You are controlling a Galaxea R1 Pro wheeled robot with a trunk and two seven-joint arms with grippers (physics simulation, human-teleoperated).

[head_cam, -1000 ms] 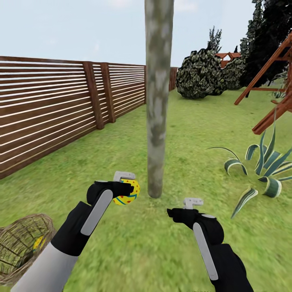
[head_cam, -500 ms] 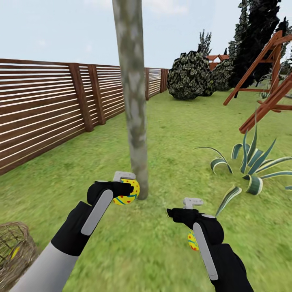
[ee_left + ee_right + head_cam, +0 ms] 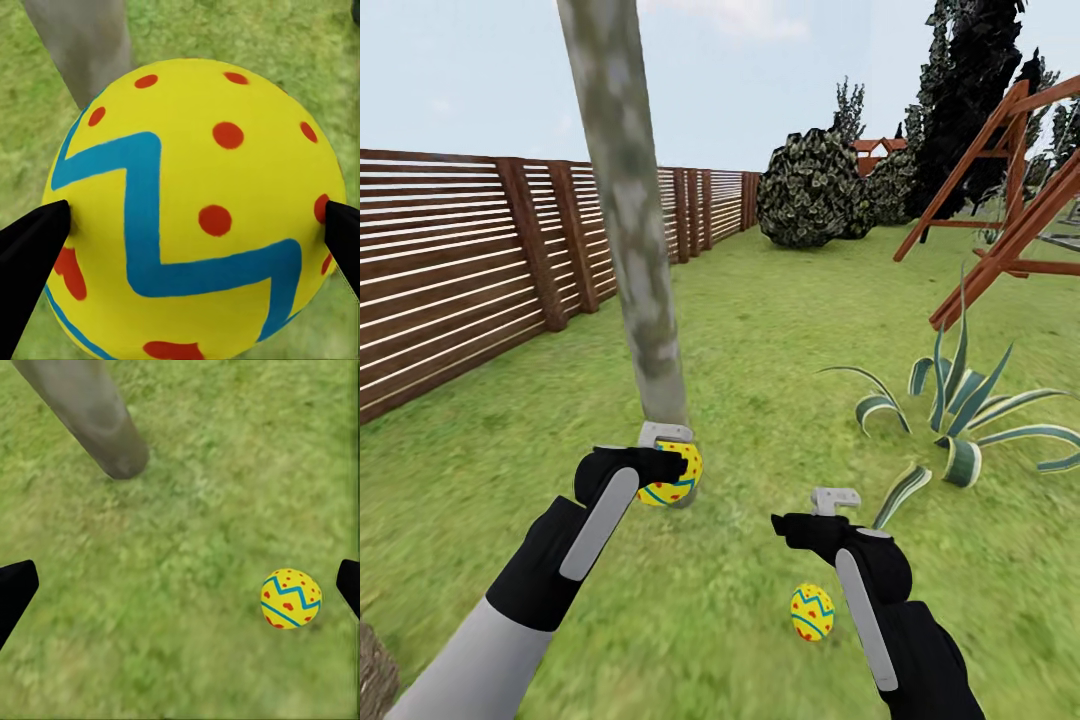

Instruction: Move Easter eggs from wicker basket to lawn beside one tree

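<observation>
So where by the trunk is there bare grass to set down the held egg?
Bare lawn lies between the tree base, the grounded egg and the striped plant. Fence-side grass is open too. The left gripper holds its egg.

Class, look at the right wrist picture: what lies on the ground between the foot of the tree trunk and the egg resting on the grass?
Nothing but bare grass. In the right wrist view, the stretch from the trunk to the egg holds only lawn.

left gripper (image 3: 678, 462) holds egg (image 3: 672, 480) by tree (image 3: 630, 230) | second egg (image 3: 812, 612) on lawn (image 3: 760, 330)
</observation>
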